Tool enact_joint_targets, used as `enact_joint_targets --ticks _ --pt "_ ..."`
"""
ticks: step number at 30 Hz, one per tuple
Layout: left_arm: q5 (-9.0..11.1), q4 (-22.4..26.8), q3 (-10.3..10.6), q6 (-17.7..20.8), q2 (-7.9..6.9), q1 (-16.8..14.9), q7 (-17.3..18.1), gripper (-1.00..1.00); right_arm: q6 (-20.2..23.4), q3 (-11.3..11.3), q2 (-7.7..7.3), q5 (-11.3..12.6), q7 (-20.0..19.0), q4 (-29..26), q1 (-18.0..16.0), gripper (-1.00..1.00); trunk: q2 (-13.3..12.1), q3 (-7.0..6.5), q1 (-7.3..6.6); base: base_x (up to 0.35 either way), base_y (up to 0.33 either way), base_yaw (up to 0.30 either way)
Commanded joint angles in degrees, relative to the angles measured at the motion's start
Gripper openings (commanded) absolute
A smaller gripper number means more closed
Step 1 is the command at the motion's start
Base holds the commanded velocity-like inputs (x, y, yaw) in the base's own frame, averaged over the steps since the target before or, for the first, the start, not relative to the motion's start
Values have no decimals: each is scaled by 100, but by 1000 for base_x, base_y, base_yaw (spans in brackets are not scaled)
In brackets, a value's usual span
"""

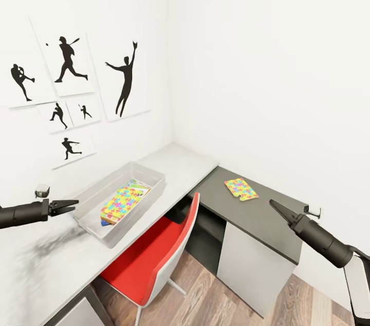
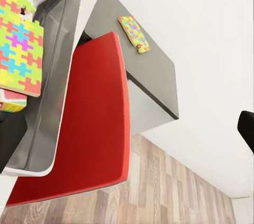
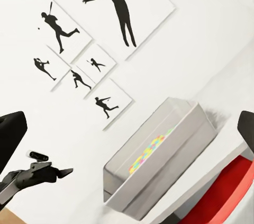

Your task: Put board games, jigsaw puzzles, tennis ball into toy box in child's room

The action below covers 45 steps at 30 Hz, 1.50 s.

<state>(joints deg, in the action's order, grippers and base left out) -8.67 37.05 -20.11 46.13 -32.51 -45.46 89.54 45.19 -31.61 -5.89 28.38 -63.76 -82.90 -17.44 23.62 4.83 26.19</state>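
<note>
Both of my black grippers, left and right, look wide open and empty beside the light-grey flared toy box, which holds one multicoloured jigsaw square; another lies right of it on the dark desk section.

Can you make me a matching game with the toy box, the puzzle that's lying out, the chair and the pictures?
Things:
1. toy box
2. loose jigsaw puzzle
3. chair
4. sports pictures

Where or what:
A. hanging on the white wall
B. on the dark part of the table
C. red, pushed in at the table's corner
D. on the pale part of the table, with a puzzle inside

Pairs: 1-D, 2-B, 3-C, 4-A
</note>
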Motion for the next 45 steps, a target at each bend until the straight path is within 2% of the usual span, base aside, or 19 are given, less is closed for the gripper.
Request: enact_joint_targets --ticks 1,9,14,45 --pt "-43 3 -20 70 1 -7 46 100 34 -3 -1 18 -5 1 -5 100 -30 -15 -19 0 0 0" --pt "23 4 -20 123 -12 -7 46 100 16 -3 -1 15 6 7 -5 100 -70 -107 -40 0 0 0" --pt "23 4 -12 180 -5 -7 46 100 -151 -7 -7 17 6 164 -5 100 -70 -137 -40 0 0 0" --pt "23 4 2 203 1 -7 46 100 -221 -3 -1 15 4 226 -5 100 -70 -145 -40 0 0 0"
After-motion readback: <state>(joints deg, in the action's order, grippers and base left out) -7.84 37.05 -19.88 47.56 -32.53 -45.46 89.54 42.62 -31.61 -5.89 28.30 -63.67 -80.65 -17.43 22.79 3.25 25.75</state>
